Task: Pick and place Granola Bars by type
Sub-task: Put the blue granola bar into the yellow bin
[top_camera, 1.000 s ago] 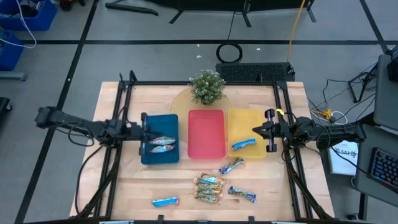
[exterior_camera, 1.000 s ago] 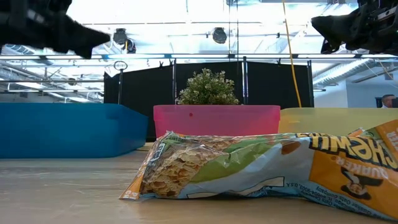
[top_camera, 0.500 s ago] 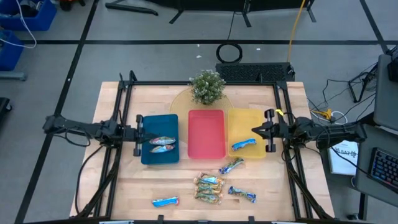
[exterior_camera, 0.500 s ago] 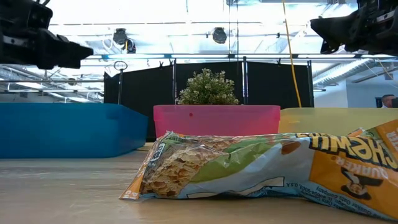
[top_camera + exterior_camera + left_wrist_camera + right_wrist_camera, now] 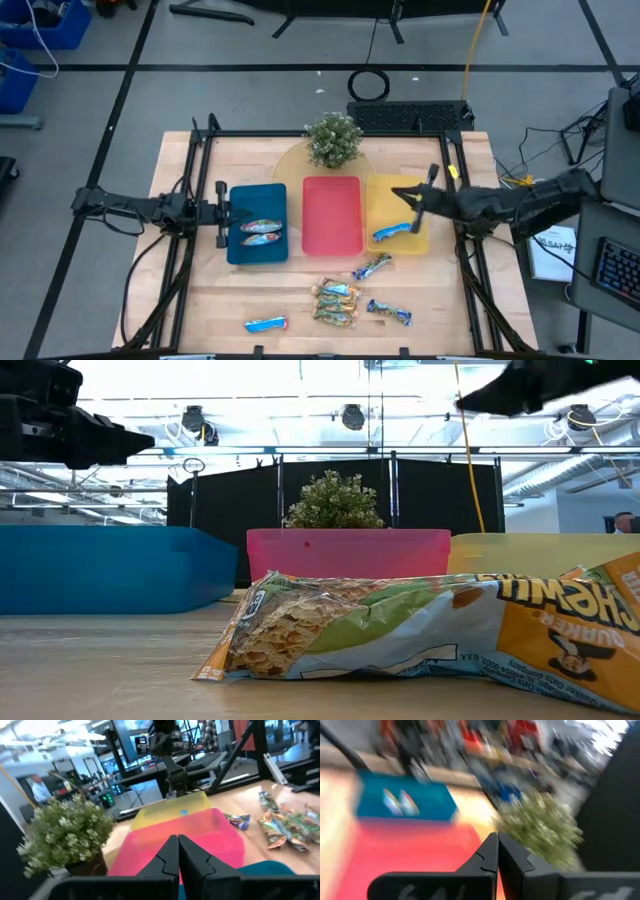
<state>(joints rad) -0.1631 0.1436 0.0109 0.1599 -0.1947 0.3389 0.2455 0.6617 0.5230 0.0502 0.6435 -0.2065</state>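
Two shiny bars point(image 5: 259, 232) lie in the blue tray point(image 5: 256, 197). One blue bar point(image 5: 392, 232) lies in the yellow tray point(image 5: 396, 210). The red tray point(image 5: 331, 214) stands between them. Several bars lie on the table near its front: a blue one point(image 5: 371, 266), a pile of tan ones point(image 5: 336, 302), a blue-and-orange one point(image 5: 390, 313) and a blue one point(image 5: 266, 324). A tan bar point(image 5: 400, 630) fills the low view. My left gripper point(image 5: 222, 213) is shut and empty at the blue tray's left side. My right gripper point(image 5: 398, 192) is shut and empty above the yellow tray.
A small potted plant point(image 5: 332, 139) stands behind the red tray at the table's far side. Black frame rails point(image 5: 196, 180) run along the table's left and right sides. Bare wood lies at the front left point(image 5: 215, 300).
My left gripper has drawn back from over the blue tray toward the table's left edge, then held still. My right gripper has swung from the yellow tray's right rim toward the table's left and far side, over the tray. Both stay shut.
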